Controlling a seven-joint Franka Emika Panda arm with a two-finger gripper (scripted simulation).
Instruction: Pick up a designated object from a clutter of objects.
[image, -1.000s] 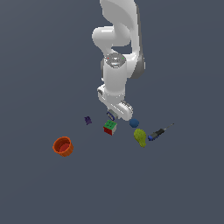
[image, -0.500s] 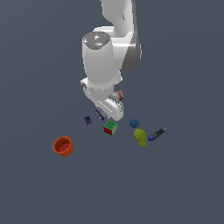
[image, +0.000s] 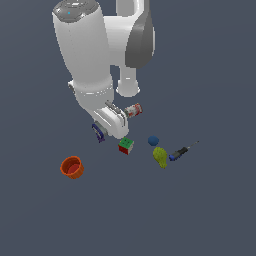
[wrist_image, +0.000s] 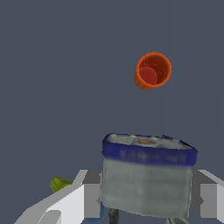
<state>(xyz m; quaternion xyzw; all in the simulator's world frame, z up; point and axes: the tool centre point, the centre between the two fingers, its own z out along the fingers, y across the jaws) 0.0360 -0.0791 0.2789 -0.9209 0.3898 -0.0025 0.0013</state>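
A small tub with a purple-blue rim and grey sides fills the gap between my fingers in the wrist view, and both fingers press its sides. In the exterior view the tub shows at the left of my gripper (image: 112, 125), which is shut on it; the purple piece lies on the floor below. The multicolour cube (image: 126, 145) lies just right of the gripper. Farther right are the blue ball (image: 153, 141), the yellow-green pear (image: 160, 157) and the blue-handled screwdriver (image: 182, 150). The red-and-white can (image: 133, 110) lies behind the gripper. The orange cup (image: 72, 167) (wrist_image: 152, 71) stands apart.
The arm's large white links (image: 87, 55) lean over the clutter and hide the floor behind it. The pear (wrist_image: 59, 183) peeks out beside one finger in the wrist view. All items rest on a plain dark grey floor (image: 200, 210).
The arm has swung from above the cube toward the exterior view's left and leaned closer to the camera. The gripper still holds the tub, now over the purple piece, which has not moved.
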